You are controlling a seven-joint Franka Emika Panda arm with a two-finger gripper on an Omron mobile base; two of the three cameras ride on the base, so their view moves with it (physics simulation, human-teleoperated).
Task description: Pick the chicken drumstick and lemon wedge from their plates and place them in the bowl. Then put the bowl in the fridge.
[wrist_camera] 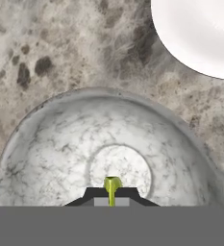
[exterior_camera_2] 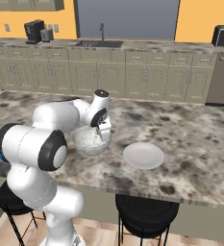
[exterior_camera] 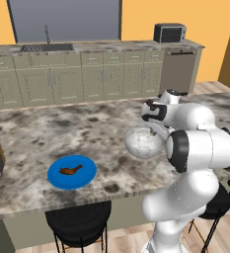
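Note:
My gripper point(wrist_camera: 112, 198) hangs over the speckled grey-white bowl point(wrist_camera: 51, 144), shut on the tiny yellow-green lemon wedge point(wrist_camera: 112, 185) above the bowl's centre. In the base views the bowl point(exterior_camera: 143, 142) point(exterior_camera_2: 90, 140) sits on the marble island with the gripper point(exterior_camera: 153, 131) point(exterior_camera_2: 104, 132) at its rim. The brown chicken drumstick point(exterior_camera: 70, 170) lies on the blue plate point(exterior_camera: 84, 178) at the island's near left. The pale plate point(exterior_camera_2: 143, 155) point(wrist_camera: 200, 33), just right of the bowl, is bare. The fridge is out of view.
Black stools point(exterior_camera: 79, 222) point(exterior_camera_2: 144, 214) stand under the island's near edge. Beige cabinets with a sink point(exterior_camera: 46, 47) line the back wall, with a microwave point(exterior_camera: 169, 32) and a coffee machine point(exterior_camera_2: 34, 30) on that counter.

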